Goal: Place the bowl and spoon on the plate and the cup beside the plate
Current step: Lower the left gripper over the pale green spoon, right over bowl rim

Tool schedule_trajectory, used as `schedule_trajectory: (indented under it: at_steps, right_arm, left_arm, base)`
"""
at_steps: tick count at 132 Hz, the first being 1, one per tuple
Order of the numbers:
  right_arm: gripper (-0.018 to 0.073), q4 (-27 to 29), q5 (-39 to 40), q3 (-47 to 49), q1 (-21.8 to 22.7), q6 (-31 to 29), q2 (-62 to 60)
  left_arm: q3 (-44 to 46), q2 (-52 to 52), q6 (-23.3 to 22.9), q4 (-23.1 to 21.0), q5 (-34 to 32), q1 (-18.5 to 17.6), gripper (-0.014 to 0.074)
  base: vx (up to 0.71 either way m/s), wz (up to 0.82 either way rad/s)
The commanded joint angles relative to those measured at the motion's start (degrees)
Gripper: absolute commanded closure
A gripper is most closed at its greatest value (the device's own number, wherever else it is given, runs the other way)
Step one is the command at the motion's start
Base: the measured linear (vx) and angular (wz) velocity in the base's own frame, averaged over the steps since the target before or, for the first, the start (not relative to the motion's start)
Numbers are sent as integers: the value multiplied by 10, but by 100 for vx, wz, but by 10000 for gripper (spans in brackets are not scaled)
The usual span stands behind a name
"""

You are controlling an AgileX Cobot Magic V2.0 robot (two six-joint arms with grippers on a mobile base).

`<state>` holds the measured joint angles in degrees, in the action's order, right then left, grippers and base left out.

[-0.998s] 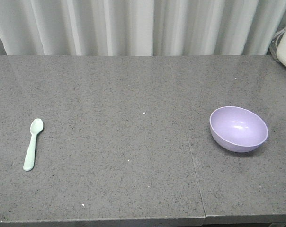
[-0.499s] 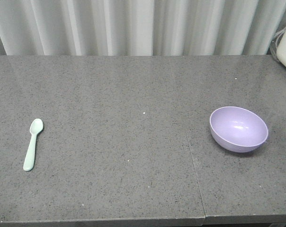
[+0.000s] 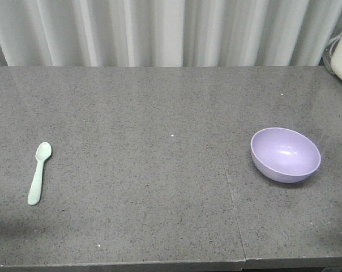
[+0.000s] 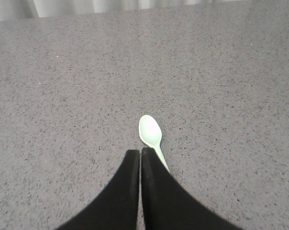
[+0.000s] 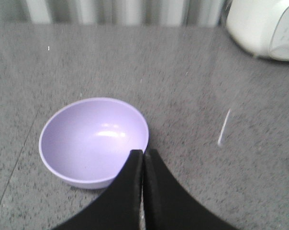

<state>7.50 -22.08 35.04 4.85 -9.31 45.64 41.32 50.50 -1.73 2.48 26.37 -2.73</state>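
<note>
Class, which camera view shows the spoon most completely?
The front-facing view: the whole spoon lies unobstructed. The left wrist view is closer, but the left hand hides most of its handle. The right wrist view shows none of it.

The spoon lies on the table just ahead of the left gripper, its handle passing under the fingers. The bowl sits ahead-left of the right gripper, and an appliance stands far ahead-right.
</note>
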Motion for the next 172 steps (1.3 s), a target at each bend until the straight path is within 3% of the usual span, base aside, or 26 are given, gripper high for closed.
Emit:
schedule_trajectory:
  at_steps: [1, 30, 44, 73, 91, 115, 132, 152, 172]
  right_arm:
    - [568, 8, 2, 52, 3, -24, 62]
    - [568, 111, 3, 104, 3, -25, 175]
    - [568, 112, 5, 104, 3, -25, 192]
    - [560, 82, 24, 104, 3, -57, 200]
    - [499, 79, 27, 104, 3, -57, 201]
    - [291, 72, 32, 104, 3, -66, 203]
    - [151, 62, 32, 104, 3, -71, 203]
    - [131, 64, 33, 104, 3, -70, 203]
    - [134, 64, 20, 116, 3, -70, 203]
  left_arm:
    - [44, 39, 4, -8, -40, -4, 603]
    - [85, 133, 4, -12, -72, -4, 603]
    - [85, 157, 0, -12, -96, -4, 603]
    - [86, 179, 0, -16, -82, -4, 603]
    - [86, 189, 6, -11, -81, -4, 582]
    - [104, 211, 24, -12, -31, -4, 443]
    - [148, 231, 27, -15, 26, -4, 259]
    - [183, 241, 32, -63, 71, -4, 135]
    - [241, 278, 50, -72, 147, -4, 136]
  base:
    - [0, 0]
    - [0, 0]
    - [0, 0]
    - [0, 0]
    - [0, 0]
    - [0, 0]
    - [0, 0]
    - [0, 0]
    - [0, 0]
